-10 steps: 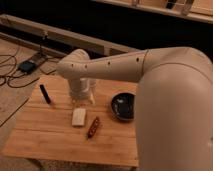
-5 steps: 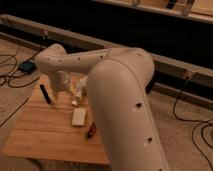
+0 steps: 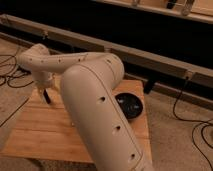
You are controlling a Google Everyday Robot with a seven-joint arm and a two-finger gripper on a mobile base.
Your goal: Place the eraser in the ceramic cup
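Cream-coloured arm [image 3: 97, 115] segments fill about a quarter of the camera view. A thick, perforated link rises from the lower right. From it a slimmer link reaches left across the wooden bench [image 3: 42, 137] to a rounded joint above the bench's far left corner. From that joint the wrist turns downward, and the pincer [image 3: 41, 89] sits at its lower end, well above the bench's left part. The pincer is part open and not gripping anything, though the light there is dim.

Directly under the pincer is the eraser [image 3: 46, 97], a slim black stick. It lies well below the pincer, flat on the slats near the left rear corner.

A wide dark bowl [image 3: 132, 106] rests on the right side of the bench, partly covered by the thick link, with a few pale specks inside it. It is well apart from the eraser.

The bench's light slatted top shows bare wood in the near left area. Carpeted floor [image 3: 175, 145] surrounds it, black cables [image 3: 198, 128] trail across the floor at right, and more lie at far left. A long pale rail [image 3: 150, 56] runs along the dark wall behind.
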